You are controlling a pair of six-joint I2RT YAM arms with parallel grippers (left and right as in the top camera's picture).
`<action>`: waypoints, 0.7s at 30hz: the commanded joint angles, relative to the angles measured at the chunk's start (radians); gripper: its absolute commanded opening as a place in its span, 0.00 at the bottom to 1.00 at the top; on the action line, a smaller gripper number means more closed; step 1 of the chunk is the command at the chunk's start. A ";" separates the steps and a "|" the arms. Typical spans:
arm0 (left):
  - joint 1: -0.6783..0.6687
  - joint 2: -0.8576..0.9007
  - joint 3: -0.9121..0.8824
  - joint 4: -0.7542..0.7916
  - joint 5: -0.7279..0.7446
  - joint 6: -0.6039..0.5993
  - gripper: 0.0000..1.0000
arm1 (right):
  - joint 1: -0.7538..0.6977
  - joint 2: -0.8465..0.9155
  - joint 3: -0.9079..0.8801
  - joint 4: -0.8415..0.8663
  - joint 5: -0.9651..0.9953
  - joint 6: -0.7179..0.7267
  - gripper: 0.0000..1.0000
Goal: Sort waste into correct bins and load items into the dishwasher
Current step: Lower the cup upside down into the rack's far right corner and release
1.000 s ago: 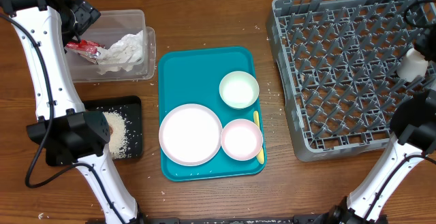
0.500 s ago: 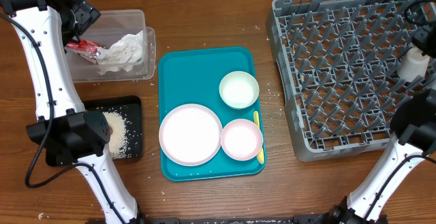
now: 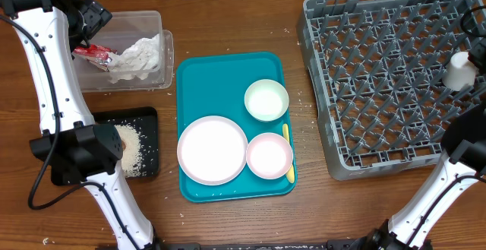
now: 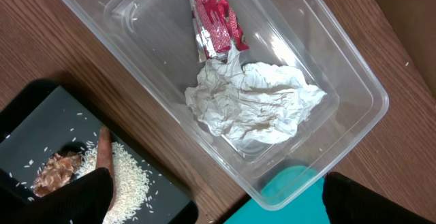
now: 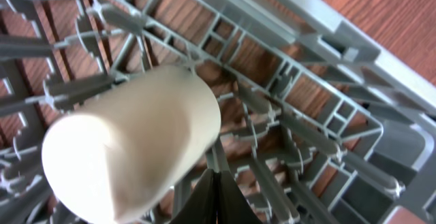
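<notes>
small white cup [image 3: 459, 71] is at the far right edge of the grey dish rack [image 3: 380, 90], tilted over the upright pegs, closed end towards the right wrist cam. right gripper [image 5: 216, 195] has its fingers pressed together, and the tips sit just off the cup's lower edge, not touching it. the cup wall is not pinched between them, just next to them. rest of the rack shows nothing else loaded.

other dishes are on the teal tray [image 3: 220, 75] mid table, left of the rack:
- dinner plate [image 3: 213, 150] at front left
- pink dish [image 3: 269, 156] touching the plate's right side
- white bowl [image 3: 266, 99] just behind the dish, upright
- yellow spoon [image 3: 288, 151] lying along the tray's right rim, just beside the dish

waste side, far left:
- clear tub [image 3: 137, 26] holds the crumpled napkin [image 4: 255, 101] and the red wrapper [image 4: 214, 16]; the wrapper's lower end touches the napkin
- black tray [image 4: 41, 129] in front of the tub, near but apart from it, holds a patch of rice grains [image 4: 126, 176], the orange-brown food stick [image 4: 103, 149] lying in the rice, and the brown lump [image 4: 58, 169] at the stick's left

left gripper [image 4: 221, 198] hangs above the tub's near corner, fingers spread fully wide with nothing between them, not touching the tub or its contents.

a few stray rice grains on the wooden table [image 3: 228, 22] around the teal tray and by the rack's left side.
</notes>
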 commanded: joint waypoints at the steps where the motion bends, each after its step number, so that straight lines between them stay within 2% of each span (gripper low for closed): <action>1: -0.005 0.007 -0.004 0.001 0.004 -0.002 1.00 | 0.010 -0.029 0.087 -0.011 -0.088 0.018 0.04; 6: -0.005 0.007 -0.004 0.001 0.004 -0.003 1.00 | 0.035 -0.035 0.113 0.026 -0.292 -0.077 0.04; 13: -0.005 0.007 -0.004 0.001 0.004 -0.002 1.00 | 0.052 -0.029 -0.019 0.124 -0.254 -0.065 0.04; 21: -0.005 0.007 -0.004 0.001 0.004 -0.003 1.00 | 0.021 -0.029 -0.047 0.109 -0.100 -0.058 0.04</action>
